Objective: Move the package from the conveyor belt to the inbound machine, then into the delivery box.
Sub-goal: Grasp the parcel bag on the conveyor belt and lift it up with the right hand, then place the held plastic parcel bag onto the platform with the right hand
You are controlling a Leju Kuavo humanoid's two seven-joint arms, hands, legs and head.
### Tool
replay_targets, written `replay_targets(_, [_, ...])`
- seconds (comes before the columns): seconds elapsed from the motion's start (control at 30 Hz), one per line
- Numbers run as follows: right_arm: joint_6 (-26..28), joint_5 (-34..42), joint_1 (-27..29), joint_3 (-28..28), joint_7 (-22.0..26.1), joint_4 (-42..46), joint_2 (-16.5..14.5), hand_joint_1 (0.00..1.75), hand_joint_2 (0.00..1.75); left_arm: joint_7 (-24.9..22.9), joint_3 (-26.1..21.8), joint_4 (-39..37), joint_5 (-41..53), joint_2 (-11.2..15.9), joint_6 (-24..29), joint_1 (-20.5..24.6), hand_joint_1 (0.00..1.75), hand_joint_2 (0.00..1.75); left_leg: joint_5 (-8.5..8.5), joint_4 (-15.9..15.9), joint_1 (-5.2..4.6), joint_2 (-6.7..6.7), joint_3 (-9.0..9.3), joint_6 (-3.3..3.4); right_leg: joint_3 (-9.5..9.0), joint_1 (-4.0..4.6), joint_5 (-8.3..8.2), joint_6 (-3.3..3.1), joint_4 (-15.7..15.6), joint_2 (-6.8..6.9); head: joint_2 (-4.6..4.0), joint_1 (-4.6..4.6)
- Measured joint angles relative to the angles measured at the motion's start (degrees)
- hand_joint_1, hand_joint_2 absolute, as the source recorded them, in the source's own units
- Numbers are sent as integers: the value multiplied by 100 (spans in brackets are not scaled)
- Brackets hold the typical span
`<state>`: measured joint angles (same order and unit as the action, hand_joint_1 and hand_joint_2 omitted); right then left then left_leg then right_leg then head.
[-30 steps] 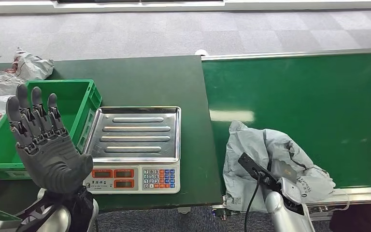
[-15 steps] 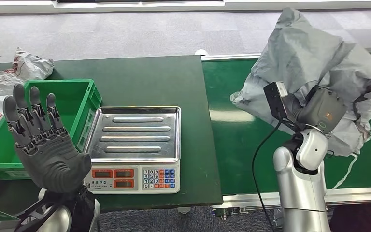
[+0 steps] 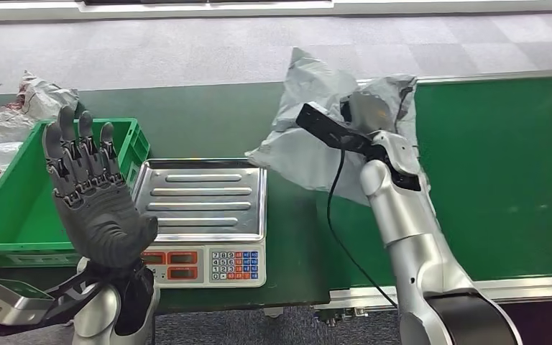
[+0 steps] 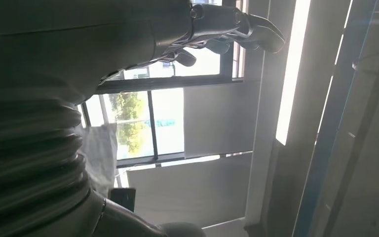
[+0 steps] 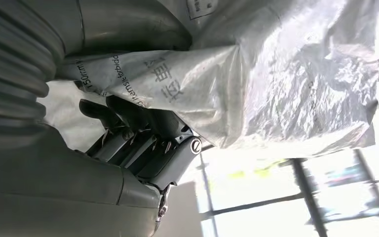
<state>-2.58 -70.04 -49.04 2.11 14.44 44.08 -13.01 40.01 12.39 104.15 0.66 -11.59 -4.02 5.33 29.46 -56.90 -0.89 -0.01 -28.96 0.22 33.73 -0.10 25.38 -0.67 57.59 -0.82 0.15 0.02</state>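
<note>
The grey plastic package (image 3: pixel 305 147) hangs crumpled in the air above the seam between the table and the conveyor belt (image 3: pixel 496 180), its lower edge by the right rim of the scale. My right hand (image 3: pixel 372 115) grips it from behind; dark fingers (image 5: pixel 128 131) curl into the grey film of the package (image 5: pixel 276 84). The scale (image 3: pixel 201 198) has a bare steel tray and a keypad in front. A green crate (image 3: pixel 11 215) stands left of it. My left hand (image 3: pixel 97 198) is raised in front of the crate, fingers up and spread, holding nothing.
Other bagged parcels (image 3: pixel 14 115) lie at the table's far left, behind and beside the crate. The dark green table (image 3: pixel 208 122) stretches behind the scale. A black cable (image 3: pixel 338 215) hangs from my right wrist camera down past the belt's near rail.
My right arm has swung the package left from over the belt to the scale's right edge and raised it. My left hand has risen and shifted slightly right.
</note>
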Motion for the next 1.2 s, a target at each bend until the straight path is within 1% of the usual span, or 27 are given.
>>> replay_targets(0.07, [-198, 172, -247, 222, 382, -362, -221, 175, 175, 1, 0, -72, -5, 0, 0, 44, 0, 175, 0, 1, 5, 1, -2, -1, 4, 5, 1, -2, 1, -2, 0, 0])
replay_targets(0.17, [-571, 758, -490, 660, 870, -623, -490, 175, 175, 1, 1, -141, -28, 9, 0, 64, 0, 175, 1, 3, 9, -1, -7, -1, 9, 10, 3, -5, 1, 0, 0, 0])
replay_targets(0.3, [-855, 1529, -639, 1378, 1153, -682, -662, 175, 175, 1, 2, -186, -62, 40, 0, 63, 0, 175, 1, 3, 9, -2, -9, -1, 8, 10, 4, -5, 0, 1, 0, 1])
replay_targets(0.4, [-892, 1853, -659, 1832, 1213, -684, -722, 175, 175, 1, 2, -192, -59, 64, 0, 52, 0, 175, 1, 1, 8, -2, -9, -1, 6, 10, 3, -5, -2, 1, 0, 1])
replay_targets(0.47, [-890, 1941, -658, 2040, 1218, -688, -740, 103, 175, 1, 2, -192, -44, 78, 0, 36, 0, 175, 1, -1, 7, -3, -9, 0, 4, 10, 3, -5, -2, 2, 0, 1])
replay_targets(0.53, [-886, 2000, -657, 2176, 1251, -717, -746, 16, 175, 1, 2, -192, -14, 91, -1, 11, 0, 175, 1, -3, 7, -3, -9, 0, 3, 9, 2, -5, -3, 2, 0, 1])
replay_targets(0.6, [-884, 2038, -648, 2261, 1301, -777, -747, 0, 175, 1, 2, -192, 23, 104, -2, -13, 0, 175, 1, -4, 7, -3, -10, 0, 3, 8, 2, -5, -3, 2, 0, 2])
replay_targets(0.67, [-858, 2009, -632, 2348, 1273, -859, -748, 0, 87, 1, 2, -190, 60, 118, 7, -29, 0, 175, 1, -5, 7, -3, -10, 0, 3, 7, 2, -6, -4, 2, 0, 2])
replay_targets(0.73, [-783, 1933, -608, 2464, 1142, -958, -750, 0, 0, 1, 3, -175, 97, 132, 40, -51, 0, 175, 1, -4, 7, -3, -10, 0, 3, 7, 2, -6, -3, 2, 0, 1])
replay_targets(0.83, [-631, 1862, -572, 2687, 927, -1090, -751, 0, 0, 1, 6, -121, 138, 160, 119, -108, 0, 175, 2, -4, 7, -2, -10, 0, 5, 8, 2, -6, -3, 2, 0, 1])
replay_targets(0.9, [-590, 1904, -546, 2831, 879, -1152, -751, 0, 0, 1, 8, -84, 142, 180, 150, -146, 0, 175, 2, -4, 8, -2, -10, 0, 6, 9, 2, -6, -3, 1, 0, 1])
replay_targets(1.03, [-597, 2044, -469, 3007, 966, -1235, -751, 0, 0, 1, 10, -19, 140, 224, 185, -199, 0, 175, 2, -3, 8, -2, -10, 0, 6, 9, 2, -6, -3, 1, 0, 1])
replay_targets(1.2, [-512, 2107, -351, 3089, 1138, -1340, -750, 0, 0, 1, 32, 53, 149, 275, 260, -241, 0, 175, 1, -3, 8, -2, -10, 0, 6, 9, 2, -6, -3, 1, 0, 1])
